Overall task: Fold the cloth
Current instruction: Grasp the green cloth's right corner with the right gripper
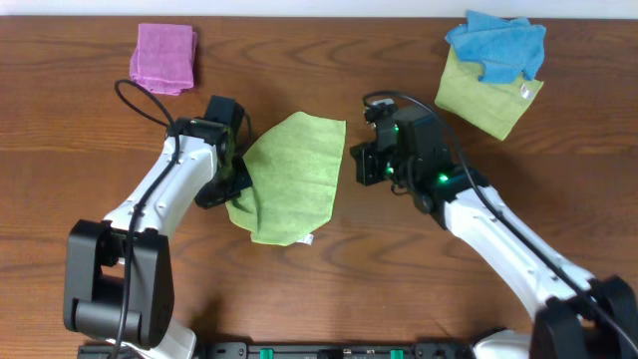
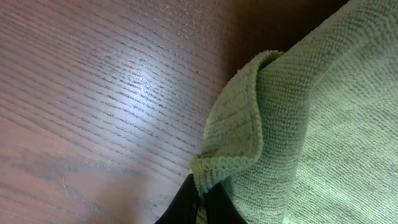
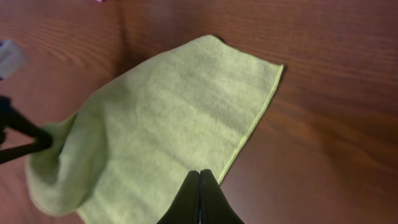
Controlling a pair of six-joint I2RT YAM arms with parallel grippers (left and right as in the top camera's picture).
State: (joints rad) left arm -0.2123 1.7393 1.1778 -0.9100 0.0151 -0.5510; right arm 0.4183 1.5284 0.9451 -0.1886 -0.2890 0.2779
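Counter [image 1: 329, 60]: brown wood grain, carrying all four cloths and both arms.
Right arm [image 1: 508, 244]: white links reaching in from the lower right toward the centre, green lights showing near the wrist.
Left arm [image 1: 164, 194]: white links reaching in from the lower left, with a black cable looping over it.
Cloth [image 1: 294, 175]: bright lime-green, lying at the middle of the counter between the two hands. Most of it is flat, and its left edge is lifted and curled over into a loose fold.
Yellow-green cloth [image 1: 488, 100]: duller square at the far right corner, well apart from the lime one.
Blue cloth [image 1: 498, 45]: crumpled, lying on top of the yellow-green cloth.
Pink cloth [image 1: 164, 57]: folded square at the far left.
Left hand [image 2: 200, 186]: fingers clamped on the raised left edge of the cloth, with the hem pinched between them.
Right hand [image 3: 200, 177]: fingers pressed together with no gap, just beside the cloth's right edge. It grips nothing that can be seen.
Tag [image 1: 307, 239]: small, white, at the cloth's near edge.
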